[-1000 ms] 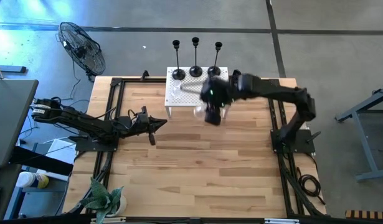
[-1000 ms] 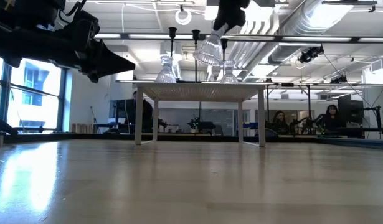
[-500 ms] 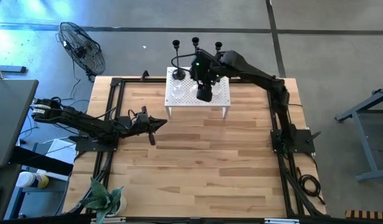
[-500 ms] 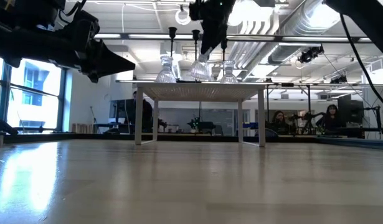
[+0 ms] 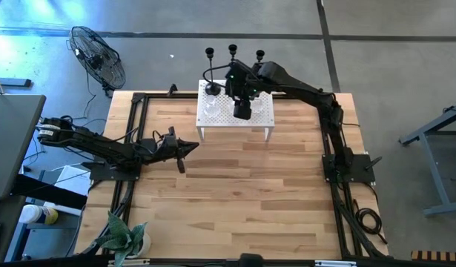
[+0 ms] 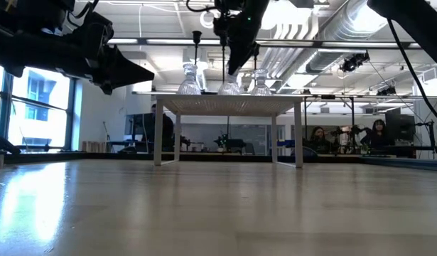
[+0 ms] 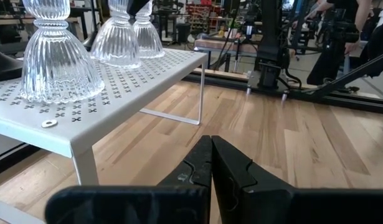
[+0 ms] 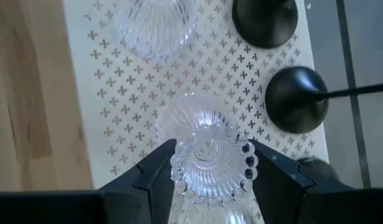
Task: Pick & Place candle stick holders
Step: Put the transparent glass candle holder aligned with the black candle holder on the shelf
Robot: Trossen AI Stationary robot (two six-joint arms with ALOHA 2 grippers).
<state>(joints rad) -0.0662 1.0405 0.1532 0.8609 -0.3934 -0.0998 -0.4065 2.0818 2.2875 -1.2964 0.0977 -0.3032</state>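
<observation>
The three black candlesticks (image 5: 233,70) stand upright in a row on the far edge of the white rack (image 5: 265,117), their round bases on its perforated top and their thin stems pointing straight up, each with a small cup at the top. In the right wrist view two of the domed bases (image 8: 295,99) show close to each other, near the rack's edge.

On the same rack stand ribbed clear glass holders. One glass holder (image 8: 211,163) is between the fingers of the right gripper (image 5: 242,110), which is still part open around its upper part. This holder is upright, wide base down, and its base appears to meet the rack top just in front of the candlesticks; the contact itself I cannot see for sure. Another glass holder (image 5: 210,110) stands free on the rack, beside this one, toward the left arm. In the left wrist view three glass pieces (image 7: 54,59) show in a line on the rack.

The left gripper (image 5: 184,149) waits over the wooden table (image 5: 235,200), apart from the rack on its near left side, with its fingers (image 7: 231,171) pressed together and nothing between them.
</observation>
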